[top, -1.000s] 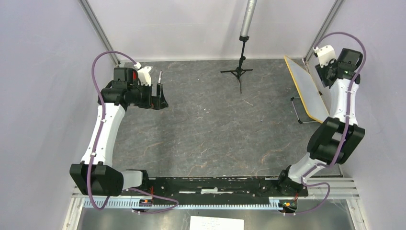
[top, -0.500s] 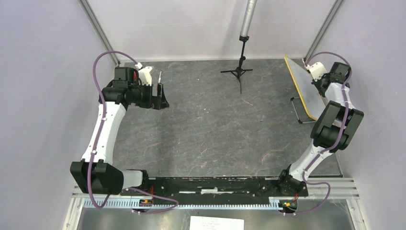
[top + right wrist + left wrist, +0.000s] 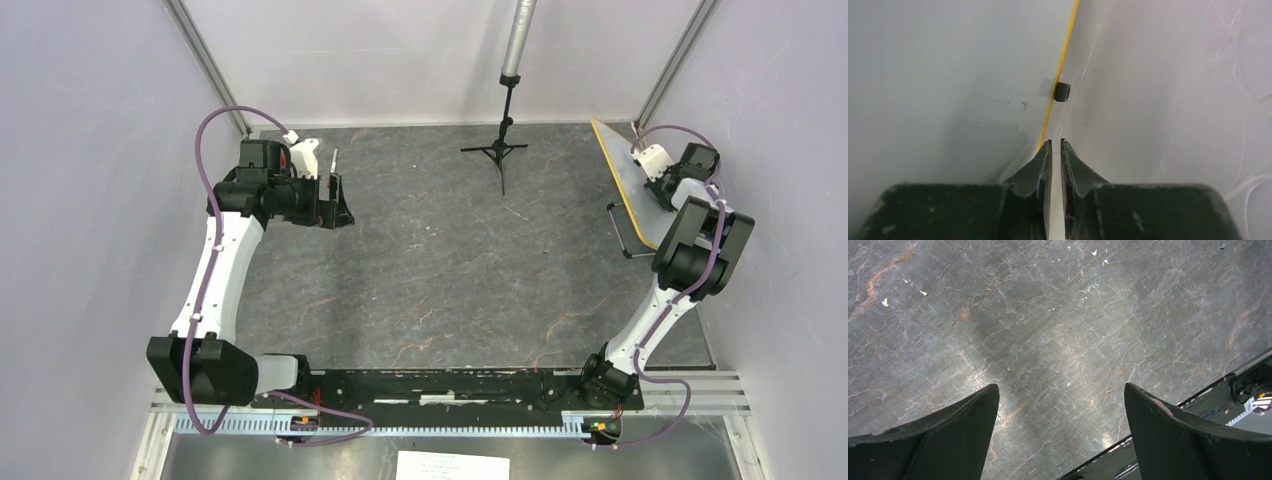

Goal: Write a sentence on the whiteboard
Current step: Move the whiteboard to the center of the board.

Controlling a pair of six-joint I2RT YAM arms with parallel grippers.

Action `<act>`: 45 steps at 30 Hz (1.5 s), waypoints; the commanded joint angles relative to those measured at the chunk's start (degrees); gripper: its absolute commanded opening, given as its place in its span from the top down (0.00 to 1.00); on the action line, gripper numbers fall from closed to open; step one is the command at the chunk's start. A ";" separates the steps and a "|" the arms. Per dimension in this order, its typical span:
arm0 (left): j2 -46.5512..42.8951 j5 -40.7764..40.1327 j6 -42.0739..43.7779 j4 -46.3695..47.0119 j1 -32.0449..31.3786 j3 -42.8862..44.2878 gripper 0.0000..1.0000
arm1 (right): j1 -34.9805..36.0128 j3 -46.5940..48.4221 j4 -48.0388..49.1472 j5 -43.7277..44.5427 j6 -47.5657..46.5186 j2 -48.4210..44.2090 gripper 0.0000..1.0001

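The whiteboard leans on edge at the table's right side, against the wall. In the right wrist view its white face shows only faint smudges, beside its yellow rim and the small black clip. No sentence is visible on it. My right gripper is low down between the board's face and the wall, and its jaws are closed to a thin gap. My left gripper hangs open and empty over bare table at the far left, and its fingers are spread wide.
A black tripod stand with a grey pole stands at the back centre. A wire easel foot sticks out under the board. A small printed paper sheet lies below the arms' base rail. Walls close in left and right.
My right arm has folded down and lowered its gripper from above the board to low down between its face and the wall. The left arm has not moved.
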 commanded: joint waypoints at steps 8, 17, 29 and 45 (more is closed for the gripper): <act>-0.71 1.59 -1.08 0.60 -0.20 2.30 0.00 | 0.28 -2.99 -2.06 -2.25 -2.26 2.61 0.87; -1.25 1.51 -1.01 0.63 -0.25 2.13 0.00 | 0.11 -3.13 -1.91 -1.14 -3.67 5.27 0.89; -1.34 1.64 -1.19 0.69 -0.20 2.24 0.00 | -0.11 -0.98 -12.62 -11.64 -1.25 4.94 0.91; -1.93 1.78 -1.21 1.13 -0.22 1.69 0.00 | 2.54 -9.96 -13.35 -15.65 2.33 1.16 0.93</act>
